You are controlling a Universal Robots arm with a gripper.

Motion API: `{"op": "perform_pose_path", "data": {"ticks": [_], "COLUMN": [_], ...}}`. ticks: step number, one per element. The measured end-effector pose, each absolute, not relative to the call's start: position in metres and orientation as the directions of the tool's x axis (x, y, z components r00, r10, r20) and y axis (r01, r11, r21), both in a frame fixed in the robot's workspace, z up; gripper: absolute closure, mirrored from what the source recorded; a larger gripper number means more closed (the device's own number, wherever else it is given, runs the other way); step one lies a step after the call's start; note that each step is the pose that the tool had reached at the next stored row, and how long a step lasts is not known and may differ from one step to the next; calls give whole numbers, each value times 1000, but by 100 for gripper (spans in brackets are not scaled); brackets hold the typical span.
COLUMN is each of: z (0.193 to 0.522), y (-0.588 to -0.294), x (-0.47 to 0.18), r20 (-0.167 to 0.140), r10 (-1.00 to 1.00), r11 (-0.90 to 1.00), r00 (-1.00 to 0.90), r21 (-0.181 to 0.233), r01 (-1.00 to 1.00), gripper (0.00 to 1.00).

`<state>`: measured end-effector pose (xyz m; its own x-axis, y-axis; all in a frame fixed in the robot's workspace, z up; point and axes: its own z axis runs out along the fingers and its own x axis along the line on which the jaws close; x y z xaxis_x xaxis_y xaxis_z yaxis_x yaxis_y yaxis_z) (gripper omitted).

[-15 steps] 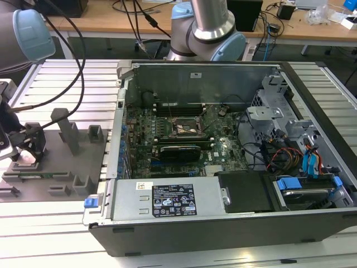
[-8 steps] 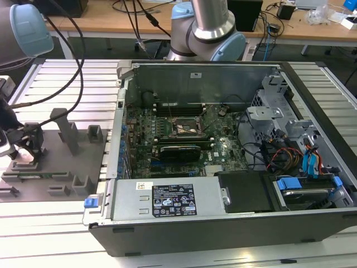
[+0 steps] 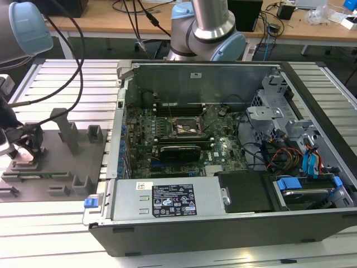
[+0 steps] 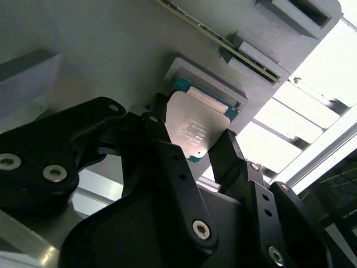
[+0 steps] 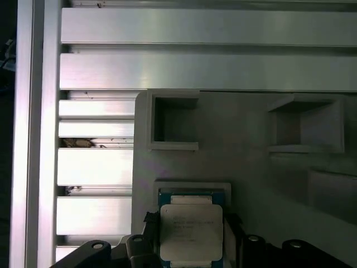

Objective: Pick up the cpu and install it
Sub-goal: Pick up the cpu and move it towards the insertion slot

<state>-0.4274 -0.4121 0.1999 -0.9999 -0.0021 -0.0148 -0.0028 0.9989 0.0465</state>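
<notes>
Hand [image 4: 195, 144]: black fingers [image 4: 167, 153] closed against two opposite edges of the cpu [image 4: 192, 125], clamped on it. Cpu is a thin square with a pale silver top plate, faint print and a teal-green board rim. It sits at a shallow square pocket of the grey fixture tray [image 5: 251, 167]; whether it is seated or just raised, cannot tell. In the exterior view the hand [image 3: 22, 148] points down over the tray's [image 3: 61, 162] end at the view's left. Tray lies on the slatted worktop [image 3: 56, 234], beside the open computer case [image 3: 128, 190].
</notes>
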Motion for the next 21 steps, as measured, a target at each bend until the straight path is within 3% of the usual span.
{"op": "perform_pose_path", "data": {"ticks": [21], "z": [257], "y": [-407], "x": [-427], "r20": [-15], "r10": [-2], "r11": [999], "r00": [-1000], "r21": [46], "r01": [-3], "gripper": [45]}}
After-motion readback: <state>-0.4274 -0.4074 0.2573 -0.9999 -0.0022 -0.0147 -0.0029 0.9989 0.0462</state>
